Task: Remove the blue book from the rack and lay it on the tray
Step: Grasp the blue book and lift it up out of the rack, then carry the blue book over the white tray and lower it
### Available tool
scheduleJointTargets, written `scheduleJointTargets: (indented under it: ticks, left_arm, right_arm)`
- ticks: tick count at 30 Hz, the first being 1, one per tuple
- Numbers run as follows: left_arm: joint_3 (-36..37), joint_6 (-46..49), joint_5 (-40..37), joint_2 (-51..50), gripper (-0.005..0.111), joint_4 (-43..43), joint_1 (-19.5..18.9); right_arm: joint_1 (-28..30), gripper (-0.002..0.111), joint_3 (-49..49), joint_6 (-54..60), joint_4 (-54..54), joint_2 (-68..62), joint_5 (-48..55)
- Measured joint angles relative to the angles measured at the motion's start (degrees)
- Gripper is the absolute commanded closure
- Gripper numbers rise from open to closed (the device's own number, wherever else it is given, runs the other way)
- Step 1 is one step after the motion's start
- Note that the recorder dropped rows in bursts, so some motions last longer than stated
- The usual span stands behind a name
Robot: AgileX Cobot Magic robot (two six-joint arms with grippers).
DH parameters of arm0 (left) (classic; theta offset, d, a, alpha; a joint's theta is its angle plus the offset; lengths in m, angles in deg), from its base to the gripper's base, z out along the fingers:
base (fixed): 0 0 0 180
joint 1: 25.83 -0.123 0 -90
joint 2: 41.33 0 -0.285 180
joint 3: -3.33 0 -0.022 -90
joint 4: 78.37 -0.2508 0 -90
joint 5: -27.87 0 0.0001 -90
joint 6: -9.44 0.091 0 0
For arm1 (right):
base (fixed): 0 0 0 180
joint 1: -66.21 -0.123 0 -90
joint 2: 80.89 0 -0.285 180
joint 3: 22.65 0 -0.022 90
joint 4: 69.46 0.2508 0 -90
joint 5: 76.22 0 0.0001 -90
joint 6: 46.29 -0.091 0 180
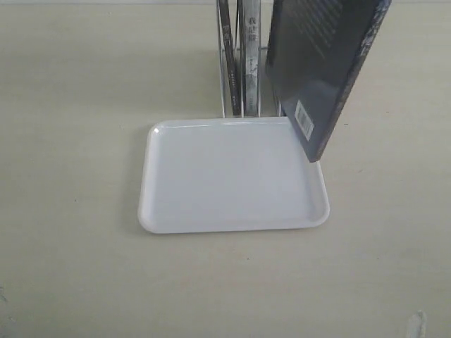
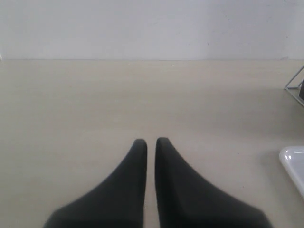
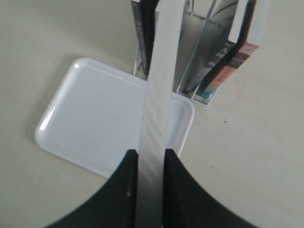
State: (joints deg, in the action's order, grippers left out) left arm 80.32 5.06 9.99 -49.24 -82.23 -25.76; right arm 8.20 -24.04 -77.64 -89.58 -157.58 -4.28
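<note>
The blue book [image 1: 320, 70] hangs tilted in the air, back cover with barcode showing, its low corner over the far right corner of the white tray [image 1: 232, 176]. My right gripper [image 3: 151, 159] is shut on the book; its white page edge [image 3: 161, 95] runs up between the black fingers, above the tray [image 3: 99, 118]. The silver wire rack [image 1: 223, 84] stands just behind the tray, also seen in the right wrist view [image 3: 199, 71]. My left gripper [image 2: 151, 142] is shut with nothing in it, low over bare table, away from the tray's corner [image 2: 294, 164].
One black-spined book and one grey-spined book stay upright in the rack. A red-spined book [image 3: 232, 66] leans in a slot further along. A rack wire [image 2: 295, 83] shows at the edge of the left wrist view. Beige tabletop [image 1: 70, 141] surrounds the tray.
</note>
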Motion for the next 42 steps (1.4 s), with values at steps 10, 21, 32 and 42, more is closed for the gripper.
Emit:
scheduleJointTargets:
  ticks: [10, 21, 32, 42]
  left_arm:
    - [0.00, 0.00, 0.00, 0.00, 0.101, 0.00, 0.00]
    - [0.00, 0.00, 0.00, 0.00, 0.101, 0.00, 0.00]
    - [0.00, 0.00, 0.00, 0.00, 0.101, 0.00, 0.00]
    - [0.00, 0.00, 0.00, 0.00, 0.101, 0.00, 0.00]
  right_arm:
    - [-12.91, 0.109, 0.00, -8.48, -9.75, -2.74, -0.62]
    - [-13.29, 0.109, 0.00, -6.19, -10.22, -5.18, -0.95]
    - [-3.52, 0.109, 15.04, -14.48, -11.08, 16.79, -0.03]
    - [0.70, 0.109, 6.11, -0.22, -0.22, -2.26, -0.98]
